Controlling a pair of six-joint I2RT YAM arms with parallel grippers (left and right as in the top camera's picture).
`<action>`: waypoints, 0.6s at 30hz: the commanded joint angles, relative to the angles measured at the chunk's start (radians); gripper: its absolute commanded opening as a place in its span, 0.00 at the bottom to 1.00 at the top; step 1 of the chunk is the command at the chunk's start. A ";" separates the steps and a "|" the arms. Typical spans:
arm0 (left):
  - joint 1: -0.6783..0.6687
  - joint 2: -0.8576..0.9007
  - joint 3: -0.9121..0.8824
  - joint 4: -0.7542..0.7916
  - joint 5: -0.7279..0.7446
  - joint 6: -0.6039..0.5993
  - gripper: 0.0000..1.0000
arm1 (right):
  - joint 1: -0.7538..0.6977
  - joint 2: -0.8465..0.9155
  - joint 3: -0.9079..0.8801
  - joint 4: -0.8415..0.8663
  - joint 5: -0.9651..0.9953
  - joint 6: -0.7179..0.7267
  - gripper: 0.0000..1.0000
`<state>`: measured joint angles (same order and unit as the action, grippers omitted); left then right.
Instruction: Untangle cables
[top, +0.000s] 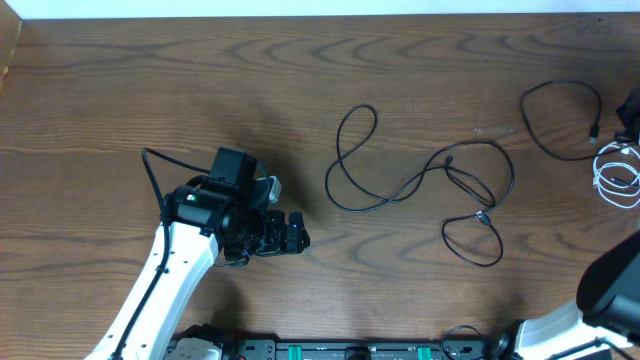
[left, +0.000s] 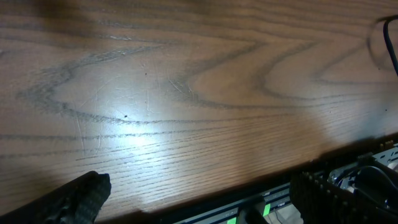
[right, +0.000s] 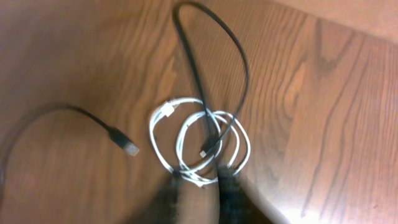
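A long black cable (top: 420, 180) lies in loose loops across the middle of the table. A second black cable (top: 560, 120) curls at the far right, above a small white cable (top: 617, 175) coil. In the right wrist view the white cable (right: 168, 140) is coiled, and a black cable (right: 242, 68) loops over it with its plug end on the coil. Another black cable's USB plug (right: 127, 148) lies to the left. My right gripper (right: 202, 180) stands slightly open, with the white coil on the table well below its tips. My left gripper (top: 293, 235) (left: 199, 199) is wide open over bare wood, holding nothing.
The table's front edge and a black rail with green tabs (left: 261, 208) lie just below the left gripper. The left arm's own thick wire (top: 155, 175) arcs by its wrist. The right arm's body (top: 610, 285) fills the lower right corner.
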<state>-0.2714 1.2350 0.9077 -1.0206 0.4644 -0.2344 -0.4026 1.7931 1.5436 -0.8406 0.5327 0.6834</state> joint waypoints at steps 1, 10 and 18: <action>-0.004 0.002 -0.009 -0.003 -0.010 0.012 0.98 | -0.003 0.036 0.012 -0.002 -0.013 -0.087 0.58; -0.004 0.002 -0.009 0.017 -0.010 -0.006 0.98 | -0.003 0.050 0.012 -0.087 -0.300 -0.256 0.99; -0.004 0.012 -0.009 0.066 -0.010 -0.049 0.98 | 0.032 0.051 0.012 -0.226 -0.752 -0.433 0.99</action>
<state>-0.2714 1.2354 0.9077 -0.9665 0.4644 -0.2523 -0.3981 1.8420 1.5436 -1.0340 0.0261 0.3733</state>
